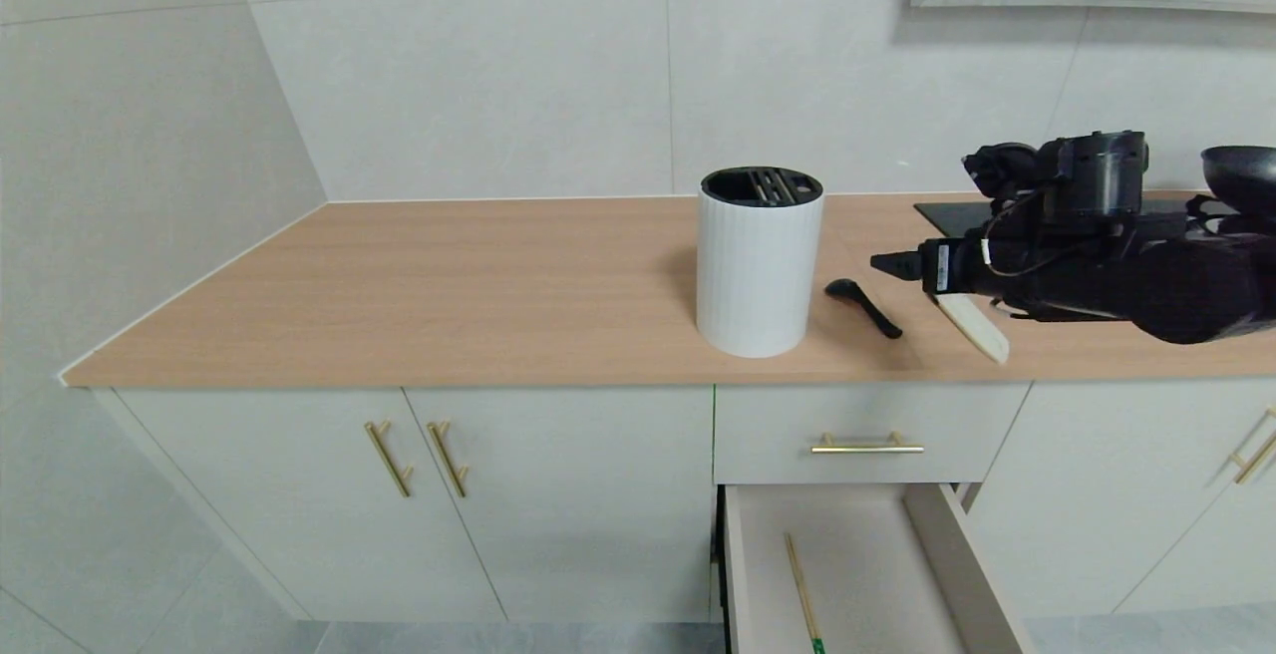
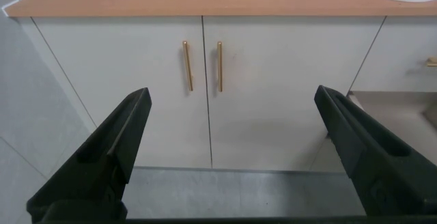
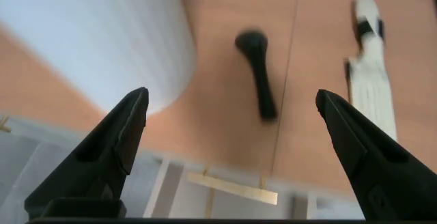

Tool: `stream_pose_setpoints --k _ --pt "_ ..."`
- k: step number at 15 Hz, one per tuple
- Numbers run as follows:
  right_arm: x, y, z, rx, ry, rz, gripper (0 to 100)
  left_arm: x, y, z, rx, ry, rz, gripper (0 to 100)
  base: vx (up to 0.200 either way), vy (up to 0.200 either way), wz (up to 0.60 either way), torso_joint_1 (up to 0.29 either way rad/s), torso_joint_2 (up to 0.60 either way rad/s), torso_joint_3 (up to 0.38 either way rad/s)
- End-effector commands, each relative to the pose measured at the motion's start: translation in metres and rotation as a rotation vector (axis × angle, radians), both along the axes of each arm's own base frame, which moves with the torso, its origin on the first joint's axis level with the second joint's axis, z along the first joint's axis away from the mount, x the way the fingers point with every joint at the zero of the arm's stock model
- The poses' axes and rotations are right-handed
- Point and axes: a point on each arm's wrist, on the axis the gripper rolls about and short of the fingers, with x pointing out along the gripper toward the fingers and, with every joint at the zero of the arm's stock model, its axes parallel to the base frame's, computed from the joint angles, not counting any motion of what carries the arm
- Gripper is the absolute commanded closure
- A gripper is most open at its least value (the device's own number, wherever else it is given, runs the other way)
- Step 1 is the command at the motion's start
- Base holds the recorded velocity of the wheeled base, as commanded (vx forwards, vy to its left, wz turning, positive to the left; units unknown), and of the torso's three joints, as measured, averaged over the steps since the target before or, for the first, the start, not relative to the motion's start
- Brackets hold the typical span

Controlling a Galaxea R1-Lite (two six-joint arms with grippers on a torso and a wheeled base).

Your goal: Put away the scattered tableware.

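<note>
Black spoon [image 1: 863,307] near front edge of countertop [image 1: 449,305], handle pointing toward that edge, lies ahead of right gripper [image 3: 231,98], centred between its wide-apart jaws; right arm nearer.

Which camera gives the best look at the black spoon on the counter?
The right wrist view: it looks straight down on the black spoon, whole, bowl to handle. The head view shows it farther off, beside the white holder. The left wrist view faces cabinet doors.
</note>
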Motion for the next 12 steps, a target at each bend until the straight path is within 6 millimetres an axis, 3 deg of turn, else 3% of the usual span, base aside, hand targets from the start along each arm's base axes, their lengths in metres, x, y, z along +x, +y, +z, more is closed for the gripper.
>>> stream_pose_setpoints --k 1,7,12 --pt "0.033 -0.011 -0.028 0.000 0.044 -0.001 0 0.000 0.000 0.000 0.000 0.000 0.001 0 0.000 0.000 0.00 0.000 0.00 0.000" --pt "0.058 0.005 -0.087 -0.069 0.116 0.041 0 0.000 0.000 0.000 0.000 0.000 0.001 0 0.000 0.000 0.00 0.000 0.00 0.000" --pt "0.070 0.006 -0.106 -0.093 0.096 -0.002 0 0.000 0.000 0.000 0.000 0.000 0.001 0 0.000 0.000 0.00 0.000 0.00 0.000"
